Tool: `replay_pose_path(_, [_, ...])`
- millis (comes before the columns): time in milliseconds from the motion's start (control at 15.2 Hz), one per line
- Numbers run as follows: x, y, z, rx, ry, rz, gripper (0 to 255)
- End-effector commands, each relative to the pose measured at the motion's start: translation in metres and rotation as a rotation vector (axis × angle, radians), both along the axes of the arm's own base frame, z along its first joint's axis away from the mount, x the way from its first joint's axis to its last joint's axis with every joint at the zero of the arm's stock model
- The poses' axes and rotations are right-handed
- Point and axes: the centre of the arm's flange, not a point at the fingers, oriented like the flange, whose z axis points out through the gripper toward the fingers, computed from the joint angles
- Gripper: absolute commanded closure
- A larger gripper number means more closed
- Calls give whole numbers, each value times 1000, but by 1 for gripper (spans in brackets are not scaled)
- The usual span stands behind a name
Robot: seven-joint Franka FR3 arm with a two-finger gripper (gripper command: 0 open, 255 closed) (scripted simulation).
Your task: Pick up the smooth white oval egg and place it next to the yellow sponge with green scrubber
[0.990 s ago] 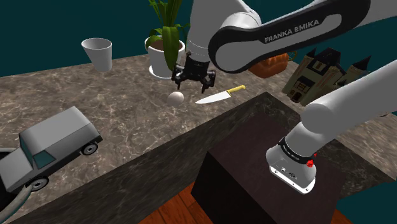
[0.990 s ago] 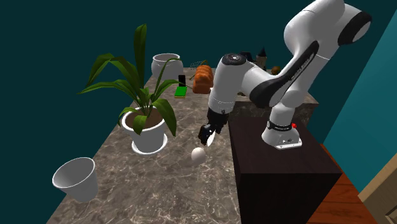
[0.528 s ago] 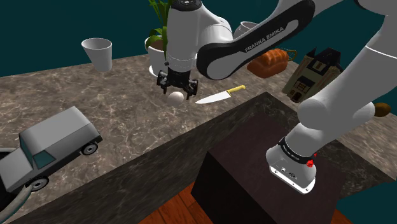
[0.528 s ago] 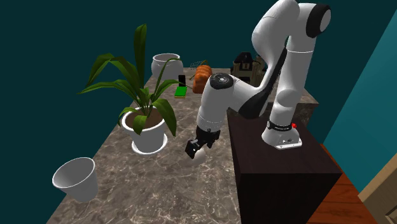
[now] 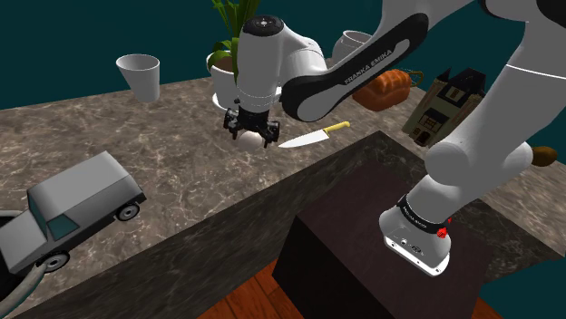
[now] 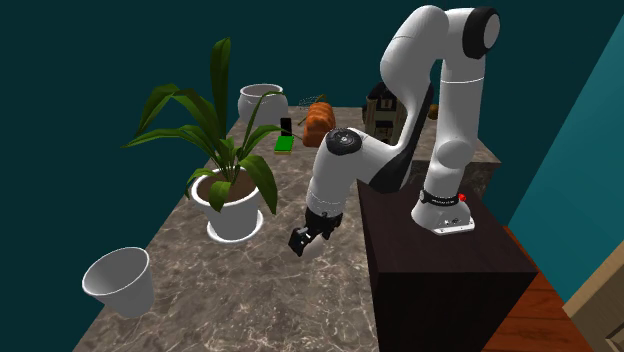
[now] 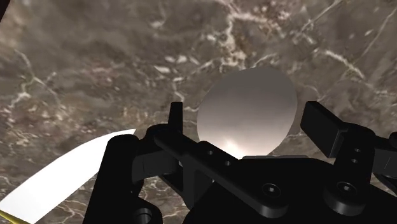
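Observation:
The white egg (image 7: pixel 248 95) lies on the brown marble counter (image 5: pixel 172 154). My black gripper (image 7: pixel 248 122) has come down over it, and the fingers (image 7: pixel 175 119) stand apart on either side of the egg with small gaps, so it is open and not clasping. In the shoulder view the gripper (image 5: pixel 250 136) sits just left of a knife (image 5: pixel 313 137). In the second exterior view the gripper (image 6: pixel 303 244) is low on the counter by the stand. A flat green block, likely the sponge (image 6: pixel 285 144), lies far back on the counter.
A potted plant (image 6: pixel 232 200) stands close to the gripper, and a white cup (image 6: pixel 118 280) is near the counter's end. A grey toy car (image 5: pixel 68 210), a model house (image 5: pixel 449 104) and an orange loaf-like thing (image 5: pixel 385 88) also stand on the counter. The dark stand (image 5: pixel 363 236) is at the lower right.
The gripper moved toward the shoulder view's left, from beside the egg to over it, and dropped so its fingers flank the egg. The egg has not moved.

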Motion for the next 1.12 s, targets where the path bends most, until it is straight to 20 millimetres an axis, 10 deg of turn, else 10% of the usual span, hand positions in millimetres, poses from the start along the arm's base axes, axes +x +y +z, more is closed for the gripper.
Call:
replay_pose_path(0, [0,0,0,0,0,0,0])
replay_pose_path(264, [0,0,0,0,0,0,0])
replay_pose_path(330, [0,0,0,0,0,0,255])
replay_pose_path(1056, [0,0,10,0,0,0,255])
